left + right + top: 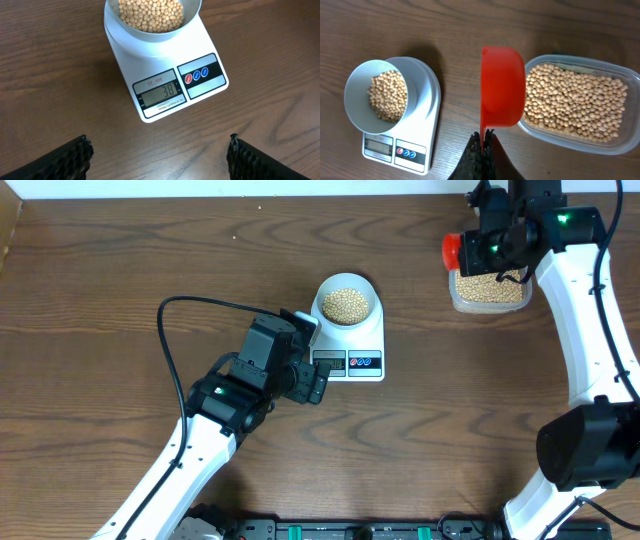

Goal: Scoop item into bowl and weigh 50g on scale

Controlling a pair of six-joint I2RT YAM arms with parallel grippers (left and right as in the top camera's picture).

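The pale bowl [346, 302] holds tan beans [346, 304] and stands on the white scale [358, 360]; in the left wrist view the scale's display [161, 93] reads 38. My left gripper [159, 152] is open and empty, just in front of the scale [165, 70]. My right gripper [483, 137] is shut on the handle of a red scoop [502, 86], held at the left end of the clear tub of beans [580, 102]. The scoop [452, 250] shows its outer side. The bowl [367, 97] and scale [415, 135] also show in the right wrist view.
The clear plastic tub [489, 288] sits at the back right of the wooden table. A black cable [180, 305] loops left of the left arm. The right arm's white links run down the right side.
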